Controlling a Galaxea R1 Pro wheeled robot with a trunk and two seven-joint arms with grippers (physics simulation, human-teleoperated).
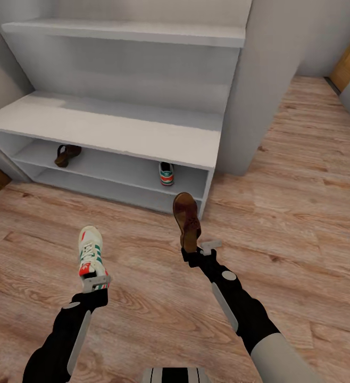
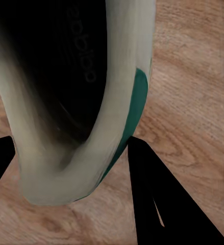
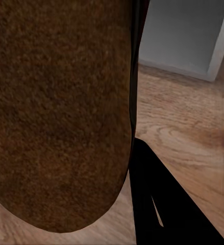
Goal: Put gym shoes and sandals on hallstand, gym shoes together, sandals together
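Head view: hallstand (image 1: 106,127) is occupying the upper left of the frame, and its lower shelf is already holding one sandal (image 1: 67,154) toward the left and one gym shoe (image 1: 166,173) toward the right, well apart. Left gripper (image 1: 96,282), at lower left, is carrying the second gym shoe (image 1: 90,250), jaws clamped on its heel. Right gripper (image 1: 199,250), at centre, is holding the second sandal (image 1: 187,221) by its heel end, toe pointing toward the rack. Corridor floor (image 1: 292,213) is showing no loose footwear.

Left wrist view: shoe opening (image 2: 66,92) is sitting between the dark fingers (image 2: 163,199), above wood planks.

Right wrist view: brown sandal (image 3: 60,112) is lying against one finger (image 3: 163,204), grey rack beyond.

Judgement: roughly half is done; both carried items are awaiting placement beside their partners.
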